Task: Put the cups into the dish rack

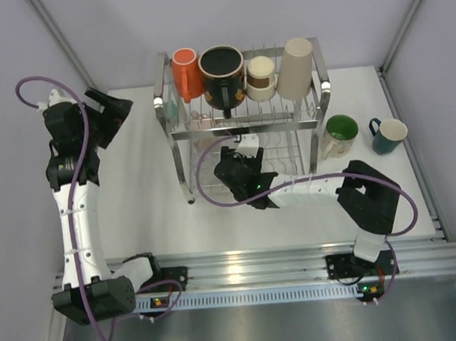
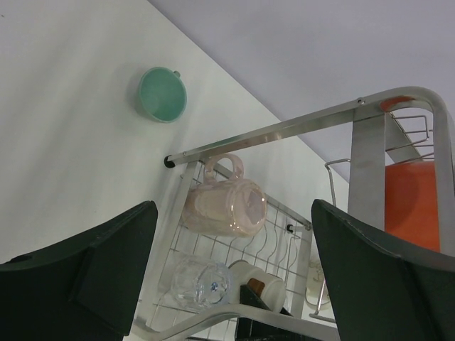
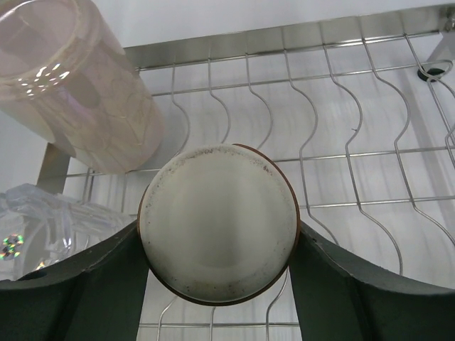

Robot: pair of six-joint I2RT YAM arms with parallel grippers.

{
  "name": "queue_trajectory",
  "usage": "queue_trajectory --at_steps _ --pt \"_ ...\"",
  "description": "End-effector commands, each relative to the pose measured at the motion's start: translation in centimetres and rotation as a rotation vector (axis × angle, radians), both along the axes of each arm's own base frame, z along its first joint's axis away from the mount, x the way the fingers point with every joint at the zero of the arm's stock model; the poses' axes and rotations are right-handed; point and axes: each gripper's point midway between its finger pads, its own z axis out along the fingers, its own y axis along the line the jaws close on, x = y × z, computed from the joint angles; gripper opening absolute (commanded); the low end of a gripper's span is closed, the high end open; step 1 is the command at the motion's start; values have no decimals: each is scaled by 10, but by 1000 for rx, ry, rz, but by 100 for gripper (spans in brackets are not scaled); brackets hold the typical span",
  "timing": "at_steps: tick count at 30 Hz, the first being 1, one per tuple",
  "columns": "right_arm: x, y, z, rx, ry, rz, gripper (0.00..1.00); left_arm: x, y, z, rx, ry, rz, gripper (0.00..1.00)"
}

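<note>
On the white table (image 1: 136, 209) stands the two-tier chrome wire dish rack (image 1: 181, 162), at the far middle, and the right arm reaches into its lower tier. There the right gripper (image 3: 219, 245) is closed part way on a round cream cup with a brown rim (image 3: 217, 224). The two dark fingers press its wall from both sides, and its base faces the wrist camera, just above the wavy wires.

I judge this cup to be glazed ceramic: stiff, rather heavy for its size, smooth enough to slip, and breakable. No handle shows, so a grip across the body, as now, seems the right place.

Just beside it lie a pink pearly glass mug (image 3: 78, 78) and a clear glass mug (image 3: 43, 227). Both look fragile, so a bump is a risk.

The left gripper (image 2: 233, 209) hangs wide open beside the rack and holds nothing.

The mouth of the held cup is hidden, so I cannot tell if it already rests on the wires. From above, the upper tier and the arm cover this place. The clear mug is cut off at the picture's edge. A small teal round thing (image 2: 162, 94) beyond the rack is hard to make out.
</note>
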Motion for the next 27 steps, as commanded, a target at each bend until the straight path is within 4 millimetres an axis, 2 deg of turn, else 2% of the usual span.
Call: queue_trajectory --at_steps 1,4,5,7,8,12,15,17,20,23,27 --pt "36 0 28 153 -48 -60 0 -1 -1 23 12 -85 -13 95" --pt "37 3 28 123 -56 -38 2 -1 -1 22 14 -85 -13 95" --pt "38 3 29 135 -55 -48 14 -1 -1 20 13 -82 -13 95" --pt "36 5 26 139 -47 -47 28 -1 -1 16 12 -75 -17 95" --pt "35 7 27 155 -48 -47 40 -2 -2 16 13 -78 -21 95" --pt "27 14 32 127 -55 0 58 -5 -5 2 28 -64 -45 94" --pt "19 14 33 109 -29 31 68 -9 -6 4 33 -76 -48 93" --pt "15 13 31 77 -5 53 84 -13 -7 7 33 -85 -49 93" --pt "9 8 21 17 36 65 91 -18 -10 10 30 -97 -54 93" --pt "5 0 17 -9 41 76 94 -20 -13 8 24 -98 -68 93" --pt "-1 -4 28 17 20 97 94 -24 -18 9 43 -107 -106 92"
